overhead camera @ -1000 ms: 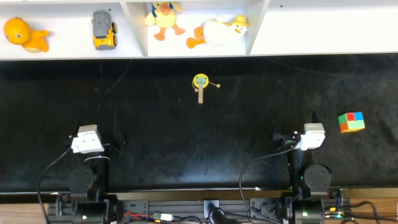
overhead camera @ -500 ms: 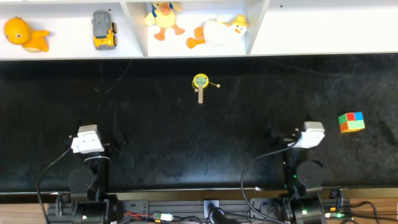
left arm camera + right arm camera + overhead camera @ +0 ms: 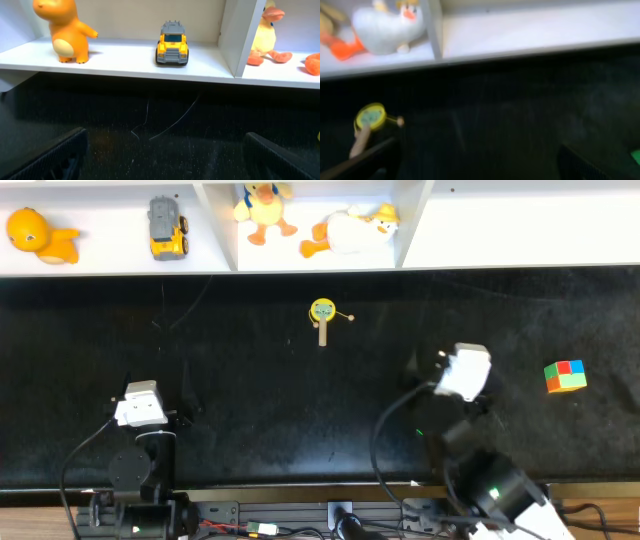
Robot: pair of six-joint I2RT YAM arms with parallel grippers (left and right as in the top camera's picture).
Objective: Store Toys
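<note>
A small yellow rattle drum with a wooden handle lies on the black mat just in front of the white shelf. It also appears in the right wrist view. A multicoloured cube sits at the mat's right side. My right gripper is raised over the mat between the two, open and holding nothing. Near its base at the left, my left gripper is open and holds nothing, facing the shelf.
On the shelf stand an orange figure, a yellow truck, a yellow duck plush and a white duck plush. White dividers separate the compartments. The right compartment holds nothing. Cables run along the front edge.
My right arm has lifted and swung forward and to the left, toward the middle of the mat. The left arm and the toys have not moved.
</note>
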